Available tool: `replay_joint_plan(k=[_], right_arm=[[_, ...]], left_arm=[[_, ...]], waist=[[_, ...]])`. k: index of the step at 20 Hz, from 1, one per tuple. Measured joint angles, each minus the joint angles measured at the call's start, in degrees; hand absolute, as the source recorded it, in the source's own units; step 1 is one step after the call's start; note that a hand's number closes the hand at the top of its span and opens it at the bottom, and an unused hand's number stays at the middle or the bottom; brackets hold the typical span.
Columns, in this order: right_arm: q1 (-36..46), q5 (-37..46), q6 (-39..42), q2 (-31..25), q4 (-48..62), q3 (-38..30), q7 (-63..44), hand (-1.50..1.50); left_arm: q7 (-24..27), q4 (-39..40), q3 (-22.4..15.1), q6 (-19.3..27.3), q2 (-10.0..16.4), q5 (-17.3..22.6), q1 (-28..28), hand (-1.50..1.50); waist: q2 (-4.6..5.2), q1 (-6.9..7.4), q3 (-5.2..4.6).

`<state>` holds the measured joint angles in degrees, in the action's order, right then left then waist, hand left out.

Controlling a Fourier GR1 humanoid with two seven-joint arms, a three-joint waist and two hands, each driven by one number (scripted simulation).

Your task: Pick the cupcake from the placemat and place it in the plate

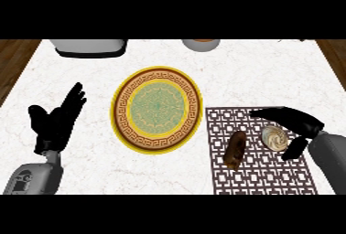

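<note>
The cupcake (273, 137), with a pale swirled top, stands on the right part of the dark lattice placemat (250, 178). My right hand (300, 121) comes in from the right and hangs over it. Its straight fingers (270, 112) stretch to the left just beyond the cupcake, and the thumb (295, 149) points down on its near right side. The cupcake sits in the gap between them, and I see no contact. The round plate (157, 109), yellow-rimmed with a green patterned centre, lies to the left of the placemat with nothing on it. My left hand (55, 121) rests open at the left, fingers up.
A brown oblong pastry (235, 149) lies on the placemat just left of the cupcake. A grey appliance (89, 46) stands at the counter's far left edge and a pale bowl (201, 44) at the far middle. Wood shows past the counter's left and right sides.
</note>
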<state>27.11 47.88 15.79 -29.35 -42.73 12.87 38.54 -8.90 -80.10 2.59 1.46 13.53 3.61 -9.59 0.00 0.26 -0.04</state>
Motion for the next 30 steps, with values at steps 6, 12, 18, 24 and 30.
replay_joint_plan(k=[6,12,18,24,30], right_arm=[[0.2,3.1,-0.6,0.5,-0.2,1.1,4.5,1.5],[-0.9,4.0,-1.6,2.4,-1.2,-0.3,5.1,1.5],[-3.5,4.8,-5.8,9.0,-10.4,0.2,-1.7,1.5],[-1.8,6.5,-10.1,23.8,-18.4,10.1,-16.0,1.5],[-1.2,4.4,-22.9,28.0,-29.4,17.7,-32.3,1.5]], left_arm=[[-0.2,-1.0,0.3,-0.1,-0.3,-0.7,0.5,0.0],[-1.2,-0.6,1.8,-1.0,0.2,-0.5,-0.6,0.0],[-1.7,-1.6,1.6,-0.7,-0.3,-0.9,0.9,0.0],[-2.1,-0.9,0.5,-1.4,-0.8,-1.0,-0.5,0.0],[-2.1,-0.3,-0.2,-1.5,-1.3,-1.3,-1.0,0.0]], waist=[[-0.27,0.01,-0.33],[-0.34,-0.07,-0.54],[-0.94,-1.15,-0.87],[-1.2,1.64,-0.5],[-1.52,2.33,-0.05]])
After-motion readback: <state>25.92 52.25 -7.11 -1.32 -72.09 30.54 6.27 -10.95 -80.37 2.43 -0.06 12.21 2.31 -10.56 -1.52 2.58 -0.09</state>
